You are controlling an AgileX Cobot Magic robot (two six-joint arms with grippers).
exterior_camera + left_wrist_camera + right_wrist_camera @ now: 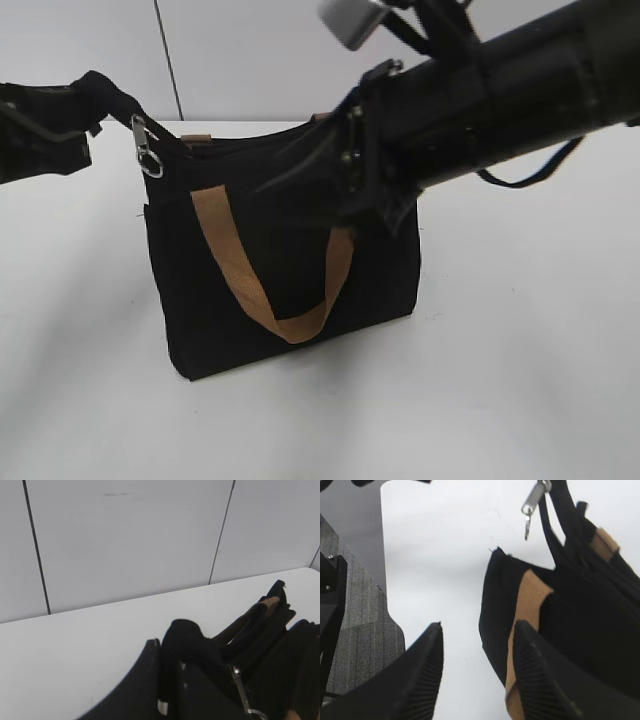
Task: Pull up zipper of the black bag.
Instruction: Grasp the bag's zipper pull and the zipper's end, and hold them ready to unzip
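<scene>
With the left hand (95,110) clamped on the black bag (280,290) corner, the open, empty right hand (475,675) must next find the zipper (250,140).

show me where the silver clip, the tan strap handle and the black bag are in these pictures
silver clip (148,157): exterior view, on its metal loop.
tan strap handle (232,260): exterior view, on its left leg.
black bag (375,275): exterior view, on the front panel's right side.

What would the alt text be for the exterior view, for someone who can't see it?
A black bag with a tan strap handle stands on a white table. The left gripper holds a black strap at its top corner beside a silver clip; the right arm reaches over its rim.
</scene>
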